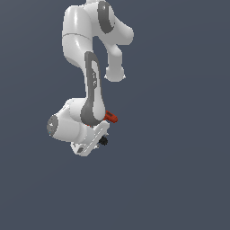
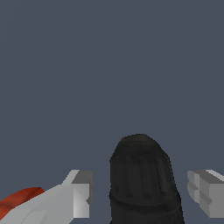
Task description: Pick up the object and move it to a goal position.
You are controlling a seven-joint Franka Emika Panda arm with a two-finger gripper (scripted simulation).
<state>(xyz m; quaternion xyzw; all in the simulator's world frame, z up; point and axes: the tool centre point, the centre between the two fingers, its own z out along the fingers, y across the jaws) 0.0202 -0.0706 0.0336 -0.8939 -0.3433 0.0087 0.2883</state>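
The object is small, with a red-orange body [image 1: 111, 117] and a black stubby end [image 2: 142, 179]. In the exterior view most of it is hidden behind the white robot hand; only the red part and a black bit [image 1: 103, 141] stick out. My gripper [image 2: 144, 192] is open and straddles the black end, one grey finger [image 2: 82, 192] on one side and the other finger [image 2: 204, 192] on the other. A narrow gap shows between each finger and the black end. A sliver of the red body [image 2: 19, 199] peeks out beside one finger. In the exterior view the gripper [image 1: 101, 134] is low, right at the object.
Plain dark grey-blue ground fills both views. The white arm [image 1: 92, 81] reaches down from the top of the exterior view. No goal marker or other thing shows.
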